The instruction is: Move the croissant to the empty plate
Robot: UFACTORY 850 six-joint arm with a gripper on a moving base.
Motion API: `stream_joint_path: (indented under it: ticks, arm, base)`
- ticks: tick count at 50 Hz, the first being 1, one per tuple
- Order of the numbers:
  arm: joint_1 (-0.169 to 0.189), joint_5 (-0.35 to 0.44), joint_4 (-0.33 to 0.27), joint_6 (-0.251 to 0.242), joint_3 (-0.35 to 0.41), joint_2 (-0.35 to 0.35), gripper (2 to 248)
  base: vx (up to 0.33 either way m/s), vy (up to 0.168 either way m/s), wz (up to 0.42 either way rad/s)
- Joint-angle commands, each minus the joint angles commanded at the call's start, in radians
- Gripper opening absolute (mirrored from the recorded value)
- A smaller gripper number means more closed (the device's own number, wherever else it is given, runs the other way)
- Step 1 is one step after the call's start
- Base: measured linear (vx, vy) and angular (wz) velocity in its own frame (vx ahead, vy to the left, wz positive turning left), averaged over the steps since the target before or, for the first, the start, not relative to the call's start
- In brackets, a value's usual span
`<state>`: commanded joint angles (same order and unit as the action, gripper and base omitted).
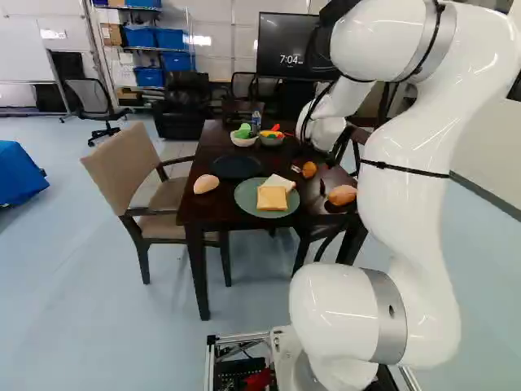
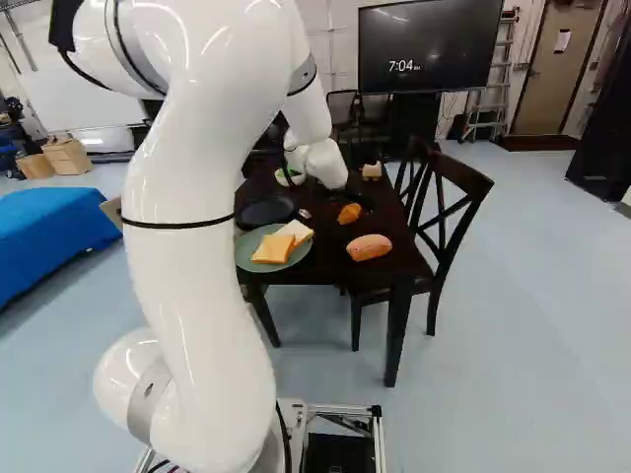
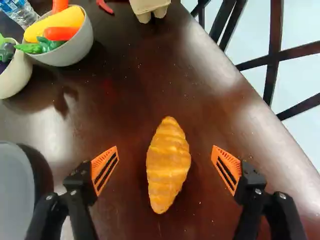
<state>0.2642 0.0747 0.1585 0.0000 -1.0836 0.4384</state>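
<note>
Well, my pincer [image 2: 356, 198] stands wide open, one finger to each side of the croissant [image 2: 349, 214], which lies on the table [image 2: 333, 258] just above the middle of the right base view, the dark plate [image 2: 264, 212] farther left there

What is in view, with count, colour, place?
Table: one, brown, ahead
Plates: two, green and black, on table
Bread slices: two, pale, on green plate
Croissant: one, orange, on table
Rolls: two, tan, on table
Bowls: two, pale, on table
Vegetables: several, multicoloured, in bowls
Bottle: one, clear, by bowls
Block: one, tan, on table
Chairs: several, tan or dark, nearby
Screen: one, black, behind
Bins: several, blue, behind
Arm: one, white, above table
Gripper: one, black, open above croissant
</note>
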Motion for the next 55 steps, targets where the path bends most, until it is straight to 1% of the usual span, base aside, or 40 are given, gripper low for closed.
stream_joint_path:
  ticks: [25,26,30,31,36,37,41,42,46,47,52,53,55]
  arm:
    - [-0.002,-0.042,0.0,0.0,-0.009,0.007,247]
    - [-0.002,-0.042,0.0,0.0,-0.009,0.007,239]
    - [-0.002,-0.042,0.0,0.0,-0.009,0.007,239]
    - [-0.002,-0.042,0.0,0.0,-0.009,0.007,226]
    - [-0.002,-0.042,0.0,0.0,-0.009,0.007,226]
    - [-0.002,-0.042,0.0,0.0,-0.009,0.007,214]
    - [-0.002,-0.042,0.0,0.0,-0.009,0.007,214]
    - [-0.002,-0.042,0.0,0.0,-0.009,0.007,202]
    - [-0.002,-0.042,0.0,0.0,-0.009,0.007,202]
    - [-0.002,-0.042,0.0,0.0,-0.009,0.007,189]
    - [-0.002,-0.042,0.0,0.0,-0.009,0.007,189]
    - [-0.002,-0.042,0.0,0.0,-0.009,0.007,177]
    - [-0.002,-0.042,0.0,0.0,-0.009,0.007,177]
  base:
    - [0.0,0.0,0.0]
    - [0.0,0.0,0.0]
    - [0.0,0.0,0.0]
    - [0.0,0.0,0.0]
    - [0.0,0.0,0.0]
    - [0.0,0.0,0.0]
    - [0.0,0.0,0.0]
    - [0.0,0.0,0.0]
    - [0.0,0.0,0.0]
    - [0.0,0.0,0.0]
    - [0.0,0.0,0.0]
    - [0.0,0.0,0.0]
    - [0.0,0.0,0.0]
